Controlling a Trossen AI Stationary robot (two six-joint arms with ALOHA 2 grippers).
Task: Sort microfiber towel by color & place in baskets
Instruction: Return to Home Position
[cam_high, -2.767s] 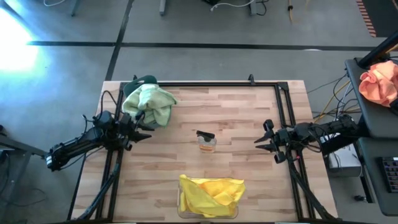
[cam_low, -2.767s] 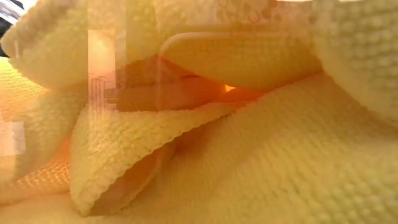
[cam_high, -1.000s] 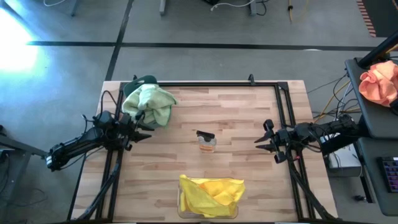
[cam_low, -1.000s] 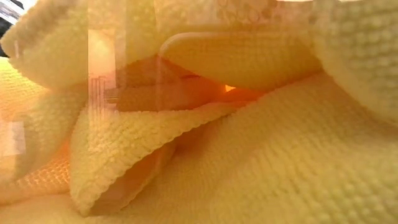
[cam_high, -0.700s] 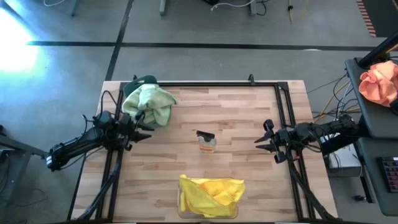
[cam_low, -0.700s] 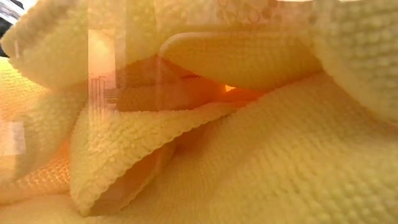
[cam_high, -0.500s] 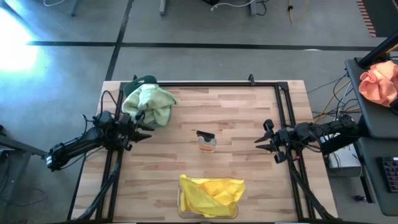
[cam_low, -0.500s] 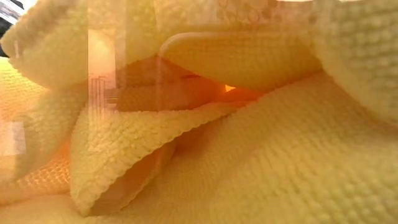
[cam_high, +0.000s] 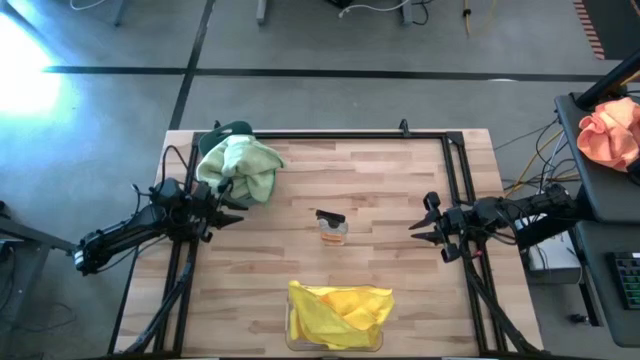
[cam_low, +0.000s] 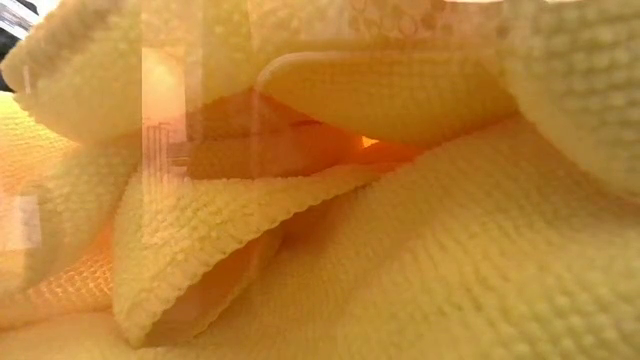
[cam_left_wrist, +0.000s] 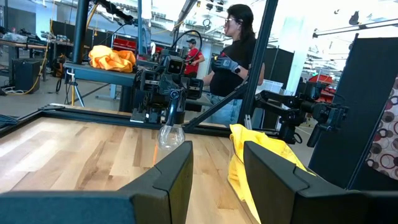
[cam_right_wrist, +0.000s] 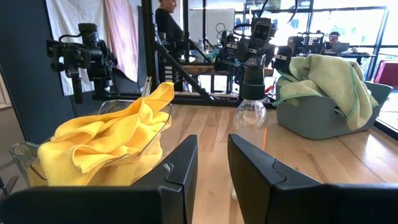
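Observation:
Pale green microfiber towels (cam_high: 240, 165) (cam_right_wrist: 329, 74) are heaped in the teal basket (cam_right_wrist: 323, 118) at the table's far left and hang over its rim. Bright yellow towels (cam_high: 340, 312) (cam_right_wrist: 106, 140) fill the clear basket (cam_right_wrist: 157, 132) at the near edge; the low view shows only their yellow cloth (cam_low: 400, 250) through its wall. My left gripper (cam_high: 232, 206) (cam_left_wrist: 217, 180) hovers open at the left edge, beside the teal basket. My right gripper (cam_high: 418, 228) (cam_right_wrist: 212, 174) hovers open at the right edge. Nothing lies between either pair of fingers.
A small clear spray bottle with a black head (cam_high: 332, 228) (cam_right_wrist: 250, 115) stands at the table's middle, between the two grippers. A black frame rail (cam_high: 330, 135) runs round the table. An orange-pink cloth (cam_high: 610, 132) lies on a side stand beyond the right edge. A person (cam_left_wrist: 236, 62) stands beyond the table's right edge.

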